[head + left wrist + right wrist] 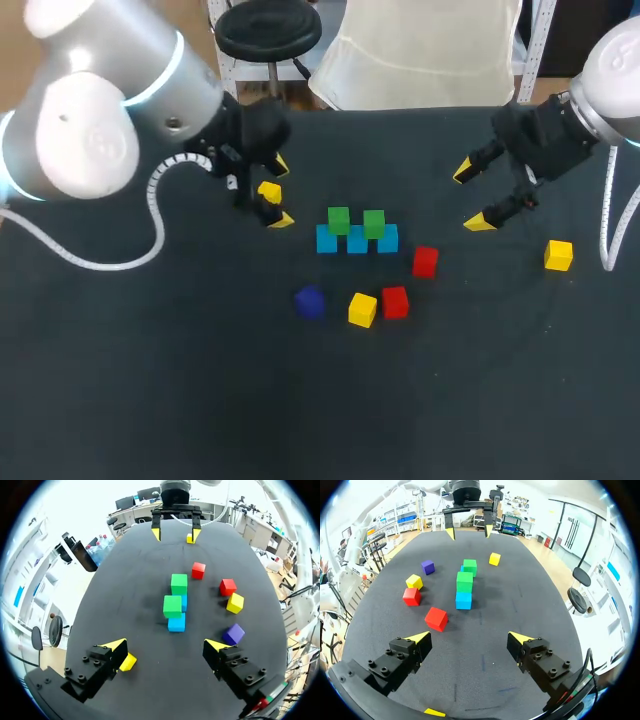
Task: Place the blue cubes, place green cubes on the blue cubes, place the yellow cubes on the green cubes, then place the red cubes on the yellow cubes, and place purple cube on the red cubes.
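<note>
My left gripper [165, 646] is released and wide open. A small yellow cube [128, 662] lies just inside one finger, well apart from the other. My right gripper [471, 197] hangs open with nothing in it. On the black table [200, 400], two green cubes [338, 220] sit atop the blue cube row [357, 243].

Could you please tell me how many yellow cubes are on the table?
3 yellow cubes: one by a finger of the open left pincer, one beside a red cube, one alone near the right pincer. None seems hidden.
</note>
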Controlling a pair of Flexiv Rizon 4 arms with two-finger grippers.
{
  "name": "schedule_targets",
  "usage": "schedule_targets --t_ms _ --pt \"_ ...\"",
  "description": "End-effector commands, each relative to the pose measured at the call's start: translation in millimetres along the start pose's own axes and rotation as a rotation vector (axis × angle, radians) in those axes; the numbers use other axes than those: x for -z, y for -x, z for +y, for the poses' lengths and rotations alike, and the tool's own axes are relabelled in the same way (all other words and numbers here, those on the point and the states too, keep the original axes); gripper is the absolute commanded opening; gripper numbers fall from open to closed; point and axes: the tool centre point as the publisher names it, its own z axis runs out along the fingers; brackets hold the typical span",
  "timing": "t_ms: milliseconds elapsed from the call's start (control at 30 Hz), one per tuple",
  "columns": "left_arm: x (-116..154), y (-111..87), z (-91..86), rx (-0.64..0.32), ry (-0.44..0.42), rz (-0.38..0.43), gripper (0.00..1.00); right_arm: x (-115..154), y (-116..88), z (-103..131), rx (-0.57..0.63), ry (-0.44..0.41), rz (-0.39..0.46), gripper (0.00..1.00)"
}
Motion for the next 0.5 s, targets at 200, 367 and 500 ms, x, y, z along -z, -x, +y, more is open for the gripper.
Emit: schedule_targets --t_ms 200,367,500 --pt "16 -20.6 1.7 0.009 -0.004 -0.051 1.0 0 -1 -1 0.001 0.002 -0.003 1.0" --pt "25 -28.6 1.8 -0.006 -0.006 -0.159 1.0 0 -1 -1 0.001 0.002 -0.003 1.0" --pt "28 -31.6 0.4 -0.03 -0.022 -0.152 1.0 0 -1 -1 0.001 0.002 -0.003 1.0"
